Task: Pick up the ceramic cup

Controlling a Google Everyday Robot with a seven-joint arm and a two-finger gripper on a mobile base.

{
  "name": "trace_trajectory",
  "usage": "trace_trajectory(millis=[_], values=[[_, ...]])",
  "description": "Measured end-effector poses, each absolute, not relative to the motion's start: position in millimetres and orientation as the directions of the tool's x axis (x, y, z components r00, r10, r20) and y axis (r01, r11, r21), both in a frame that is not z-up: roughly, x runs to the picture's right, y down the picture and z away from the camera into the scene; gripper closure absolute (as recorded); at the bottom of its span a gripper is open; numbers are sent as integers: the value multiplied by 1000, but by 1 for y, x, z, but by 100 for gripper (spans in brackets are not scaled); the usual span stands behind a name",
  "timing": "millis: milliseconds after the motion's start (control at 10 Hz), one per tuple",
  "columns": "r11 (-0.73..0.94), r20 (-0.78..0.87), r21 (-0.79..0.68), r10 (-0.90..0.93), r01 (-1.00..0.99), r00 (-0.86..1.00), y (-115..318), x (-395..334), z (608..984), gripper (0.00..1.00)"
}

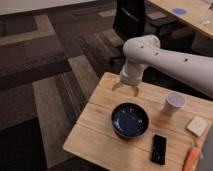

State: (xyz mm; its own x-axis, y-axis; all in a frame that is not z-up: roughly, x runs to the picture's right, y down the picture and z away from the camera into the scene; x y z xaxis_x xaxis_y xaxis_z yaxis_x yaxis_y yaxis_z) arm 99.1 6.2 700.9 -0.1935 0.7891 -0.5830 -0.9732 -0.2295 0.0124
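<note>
The ceramic cup (pixel 174 103), small, pale and handleless, stands upright on the right part of the wooden table (pixel 97 117). My gripper (pixel 126 88) hangs from the white arm over the table's far left part, above the dark blue bowl (pixel 130 120) and well left of the cup. Its two fingers point down and stand spread apart, open, with nothing between them.
In front of the bowl lies a black phone (pixel 159 148). A pale sponge (pixel 197 126) and a carrot (pixel 191 158) lie at the table's right edge. A black office chair (pixel 134 20) and a long desk (pixel 185 12) stand behind. Patterned carpet surrounds the table.
</note>
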Motion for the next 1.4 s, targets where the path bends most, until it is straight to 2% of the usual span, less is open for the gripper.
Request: trace_trajectory(millis=[400, 700, 1000, 1100, 1400], values=[[-206, -536, 75, 817, -976, -213, 3, 136, 712, 35], [-180, -513, -6, 845, -984, -151, 7, 170, 731, 35], [-109, -497, -67, 865, -992, -62, 3, 241, 747, 35], [-50, -487, -55, 873, -997, -17, -13, 274, 745, 35], [64, -491, -44, 868, -997, 77, -25, 299, 746, 35]])
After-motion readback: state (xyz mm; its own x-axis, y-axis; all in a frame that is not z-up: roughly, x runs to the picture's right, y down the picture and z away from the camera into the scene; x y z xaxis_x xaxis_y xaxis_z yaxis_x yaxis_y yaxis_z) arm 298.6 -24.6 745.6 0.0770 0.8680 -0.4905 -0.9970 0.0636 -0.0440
